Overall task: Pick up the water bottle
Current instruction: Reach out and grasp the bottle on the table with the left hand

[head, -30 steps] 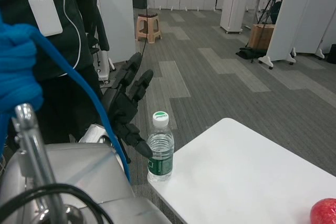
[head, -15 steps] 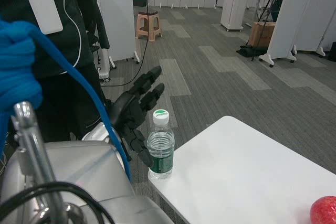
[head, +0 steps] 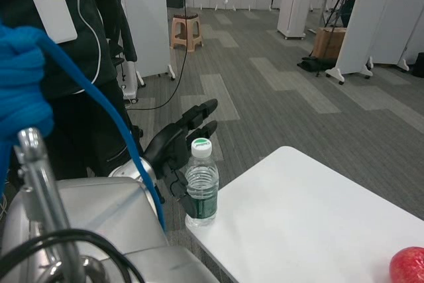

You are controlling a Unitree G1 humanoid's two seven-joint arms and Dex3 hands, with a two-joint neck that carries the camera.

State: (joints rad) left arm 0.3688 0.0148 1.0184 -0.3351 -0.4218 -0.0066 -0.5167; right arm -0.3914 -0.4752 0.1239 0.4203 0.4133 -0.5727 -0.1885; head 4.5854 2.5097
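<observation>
Red object (head: pixel 407 266) cut by bottom-right edge; left hand (head: pixel 173 150) partly behind water bottle (head: pixel 201 183).

The water bottle (head: pixel 201 186) was of clear, glossy plastic with a matt white cap and a green label. The left hand (head: pixel 177 145) looked matt black. The table (head: pixel 311 217) was smooth white; the floor (head: pixel 278 84) looked like rough grey carpet.
</observation>
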